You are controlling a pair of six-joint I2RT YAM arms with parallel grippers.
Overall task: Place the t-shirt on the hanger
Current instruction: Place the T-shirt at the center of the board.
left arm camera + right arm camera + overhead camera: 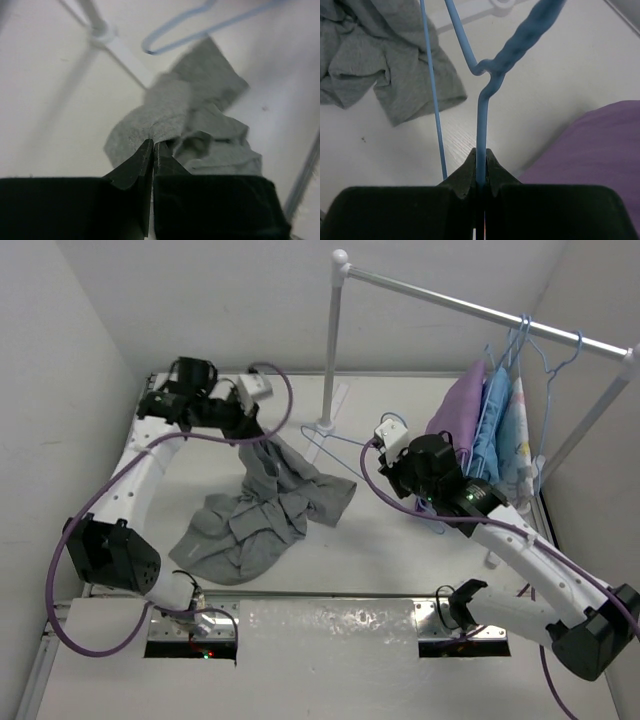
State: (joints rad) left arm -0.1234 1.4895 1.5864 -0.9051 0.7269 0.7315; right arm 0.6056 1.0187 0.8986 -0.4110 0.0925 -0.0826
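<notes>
grey cotton was what the left gripper [152, 146] had hold of: its jaws were pressed together on a pinch of the t-shirt [262, 508], holding that edge up off the table [400, 550] at the far left while the rest of the cloth hung down and lay crumpled toward the near middle. the right gripper [480, 167] was likewise clamped, on the pale-blue wire of the hanger [481, 120] just beside its twisted neck, and it sat right of centre, next to the purple garment [455, 410] hanging on the rack [331, 350]. the relation that mattered was between those two pinches. seen from above, the hanger stretched from the right gripper leftward over the table, its long axis running roughly side to side and its free end pointing at the raised fabric, near it but, as far as i could tell, not inside any opening. so the shirt lay to the left of the hanger, with the left arm nearer to it and the right arm alone on the wire. whether collar or hem was pinched could not be made out, and i judged the coming move would turn on that: the wire end needed an opening held slack in its path.
</notes>
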